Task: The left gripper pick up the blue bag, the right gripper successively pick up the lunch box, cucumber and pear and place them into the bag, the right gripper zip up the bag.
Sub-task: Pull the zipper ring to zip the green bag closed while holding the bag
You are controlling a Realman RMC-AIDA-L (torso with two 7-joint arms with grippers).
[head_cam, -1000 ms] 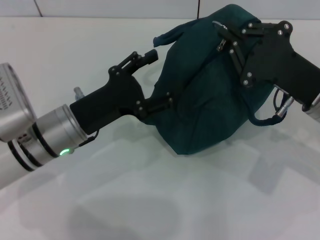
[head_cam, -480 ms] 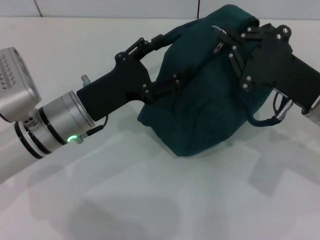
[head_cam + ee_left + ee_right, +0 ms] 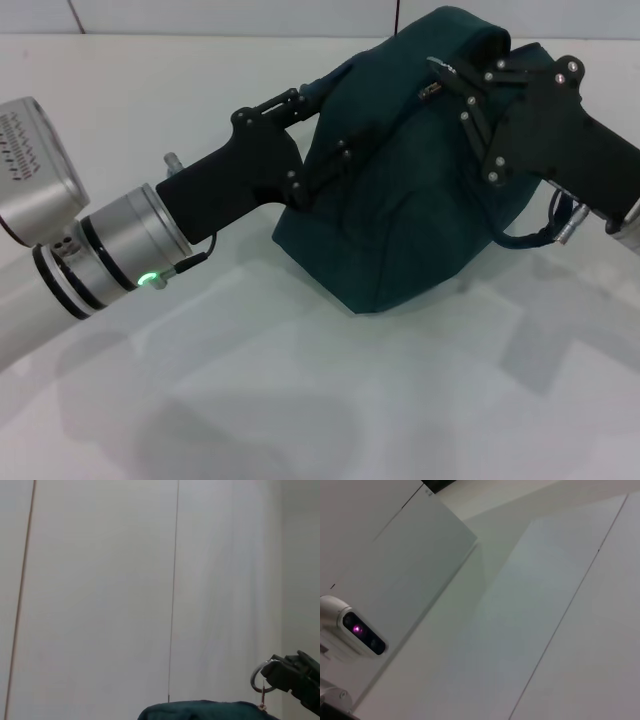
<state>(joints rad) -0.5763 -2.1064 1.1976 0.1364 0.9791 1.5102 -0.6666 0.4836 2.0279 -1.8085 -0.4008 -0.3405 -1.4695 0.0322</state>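
The blue bag (image 3: 420, 200) sits bulging on the white table, its top also showing in the left wrist view (image 3: 200, 711). My left gripper (image 3: 335, 118), on its silver wrist, reaches in from the left, and its fingers are starting to close on the fabric at the bag's upper left side. At the top of the bag my right gripper (image 3: 440, 85) is shut on the ring zipper pull (image 3: 261, 677). The lunch box, the cucumber and the pear are out of view.
The white table (image 3: 300, 400) stretches bare-looking in front of the bag. A rope-like handle (image 3: 525, 240) hangs off the bag's right side under my right arm. The right wrist view holds only white panels and a small white camera unit (image 3: 355, 630).
My left gripper moved slightly up and right beside the bag and is starting to close on its left side. The bag's lower left edge shifted left. The right gripper barely moved.
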